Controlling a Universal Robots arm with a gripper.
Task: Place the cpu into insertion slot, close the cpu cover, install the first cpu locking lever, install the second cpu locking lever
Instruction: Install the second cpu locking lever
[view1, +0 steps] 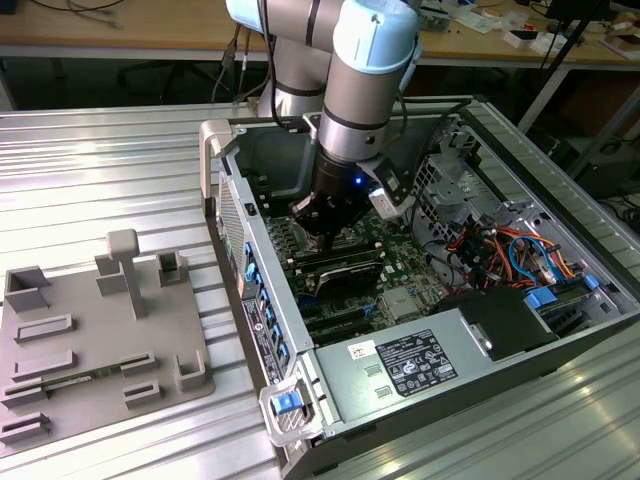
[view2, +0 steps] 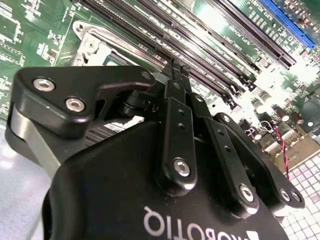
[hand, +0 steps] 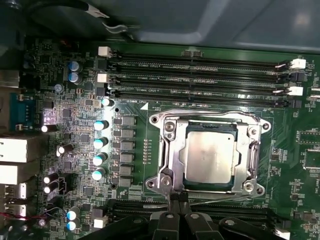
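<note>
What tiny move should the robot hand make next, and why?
Probably a gentle sideways push on the locking lever, I'd guess. The cpu already lies inside the cpu cover, which sits flat around it, and the gripper, fingers closed, is right at the cover's edge beside that lever. Whether it is hooked I cannot tell.
</note>
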